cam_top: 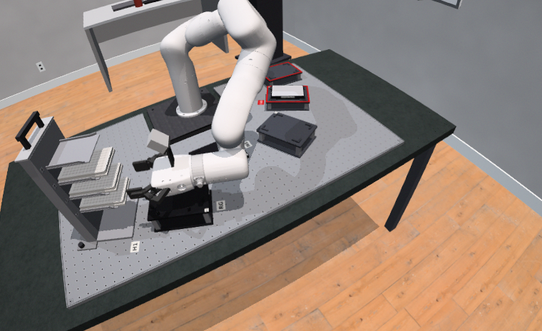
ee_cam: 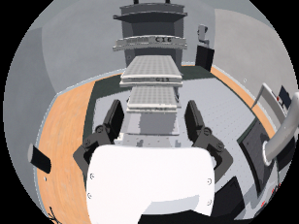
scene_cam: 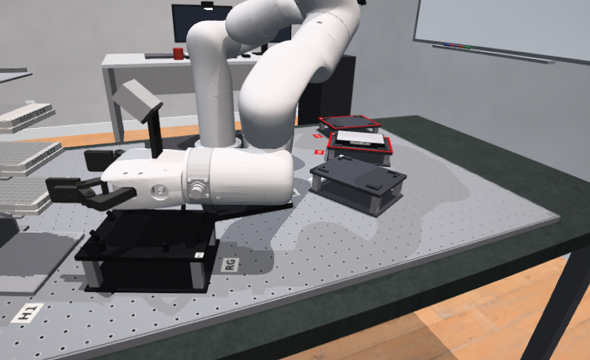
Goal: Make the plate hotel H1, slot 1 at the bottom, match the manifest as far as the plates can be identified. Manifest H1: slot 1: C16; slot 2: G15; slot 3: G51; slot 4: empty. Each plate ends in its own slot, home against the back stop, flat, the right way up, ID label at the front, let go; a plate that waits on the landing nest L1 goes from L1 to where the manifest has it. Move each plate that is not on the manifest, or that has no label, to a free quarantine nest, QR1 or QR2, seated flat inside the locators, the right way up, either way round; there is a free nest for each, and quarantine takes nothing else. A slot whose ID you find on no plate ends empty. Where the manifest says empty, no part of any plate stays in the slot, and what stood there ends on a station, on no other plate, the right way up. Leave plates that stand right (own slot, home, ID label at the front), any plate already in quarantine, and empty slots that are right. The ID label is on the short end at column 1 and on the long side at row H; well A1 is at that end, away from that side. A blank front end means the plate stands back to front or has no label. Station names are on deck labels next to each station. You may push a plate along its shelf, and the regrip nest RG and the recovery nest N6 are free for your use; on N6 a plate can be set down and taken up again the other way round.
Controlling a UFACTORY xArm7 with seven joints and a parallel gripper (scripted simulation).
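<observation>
The plate hotel H1 (cam_top: 55, 176) stands at the table's left end. White well plates lie in slot 1 (cam_top: 105, 197), slot 2 (cam_top: 96, 181) and slot 3 (cam_top: 88, 165); the top shelf (cam_top: 73, 148) holds no plate. Their front ends face my gripper, and one label is large enough to read in the wrist view. My gripper (cam_top: 138, 178) is open and empty. It points level at the hotel, just in front of the slot 1 plate (ee_cam: 152, 100), with a finger off each side of it and touching nothing. It also shows in the side view (scene_cam: 78, 176) and the wrist view (ee_cam: 153, 123).
The black regrip nest RG (cam_top: 180, 207) sits right under my wrist. A dark empty nest (cam_top: 287, 133) stands mid-table. At the back, one red-edged quarantine nest (cam_top: 287, 95) holds a white plate and the other (cam_top: 283, 71) holds none.
</observation>
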